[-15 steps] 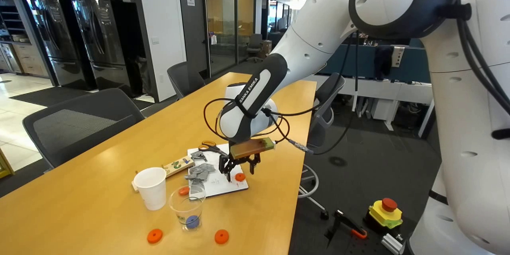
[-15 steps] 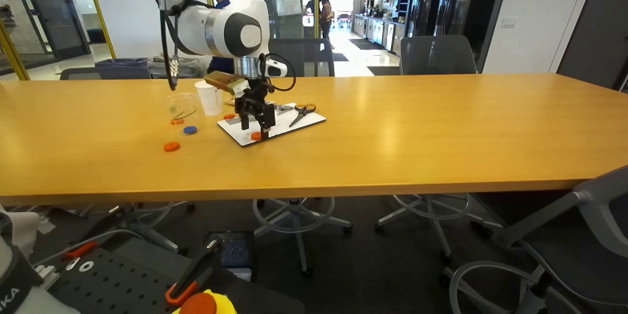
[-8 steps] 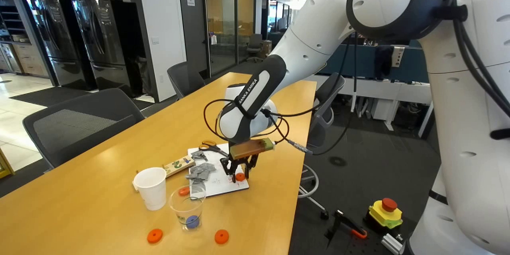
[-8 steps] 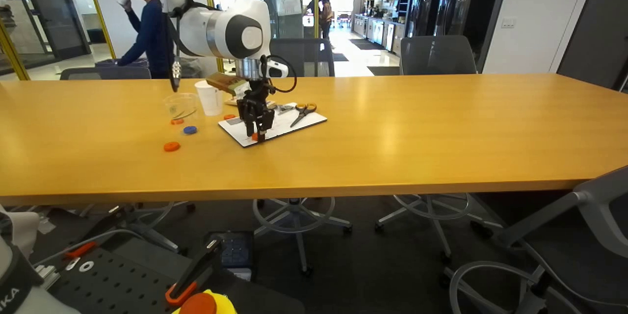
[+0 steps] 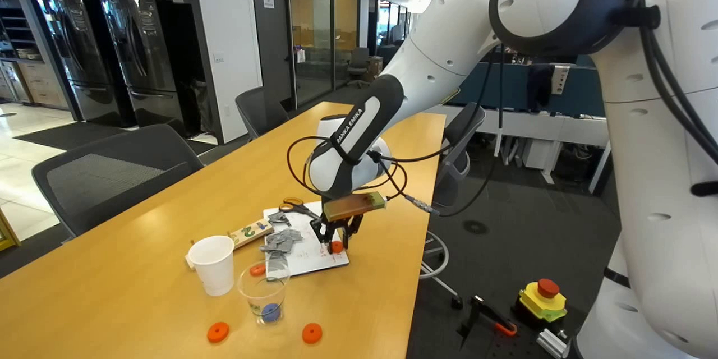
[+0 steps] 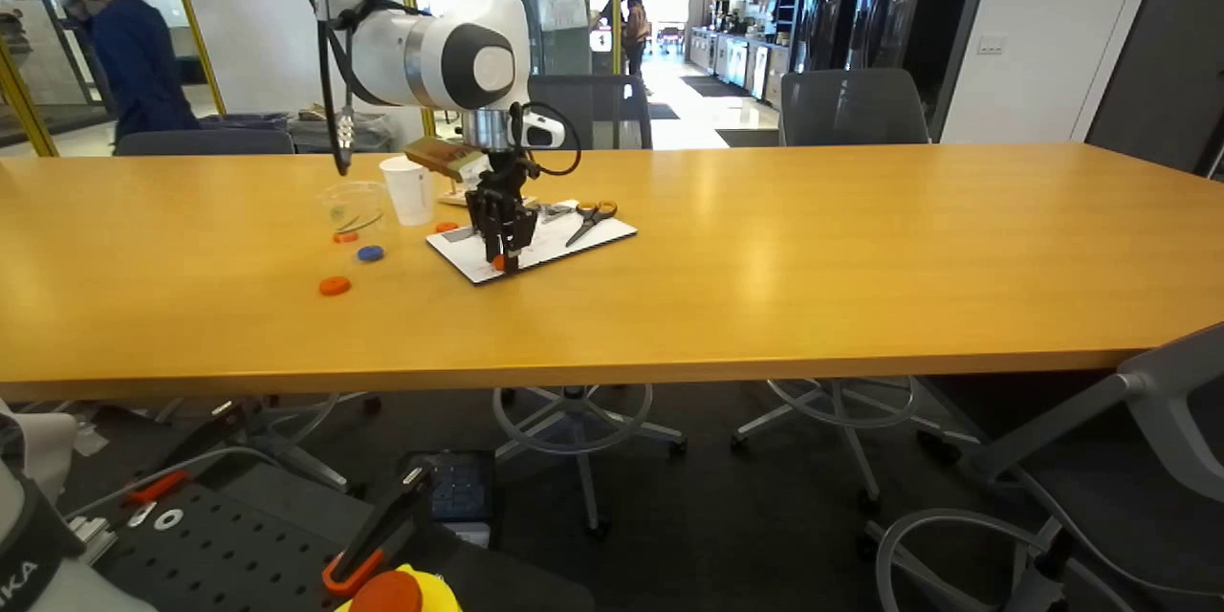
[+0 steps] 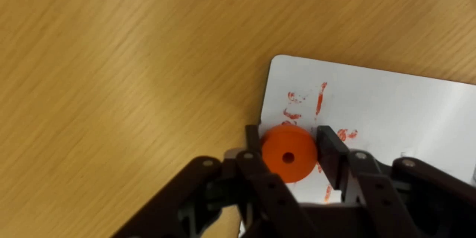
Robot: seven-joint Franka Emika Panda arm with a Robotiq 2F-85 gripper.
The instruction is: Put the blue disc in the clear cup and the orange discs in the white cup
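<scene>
My gripper (image 7: 288, 137) is shut on an orange disc (image 7: 285, 140), one finger against each side. In both exterior views this grip sits low at the whiteboard's near corner; whether the disc is off the board cannot be told. More orange discs (image 5: 218, 332) (image 5: 312, 333) (image 5: 258, 270) lie on the table around the cups. The blue disc (image 6: 370, 253) rests at the bottom inside the clear cup (image 6: 352, 207); in an exterior view the blue disc (image 5: 271, 312) shows through that cup's wall. Upright beside the clear cup stands the white cup (image 5: 212, 265). Only the clear cup's bottom inside is plainly visible.
Under the gripper lies a small whiteboard (image 5: 307, 258) with red marks. Scissors (image 6: 591, 222) and grey scraps (image 5: 282, 240) are on it. A wooden piece (image 5: 251, 233) lies between the whiteboard and white cup. Office chairs (image 5: 118, 174) line the table.
The jaws have come together from wide apart onto the orange disc. The disc and whiteboard have shifted very slightly. A person in the background has walked to the left.
</scene>
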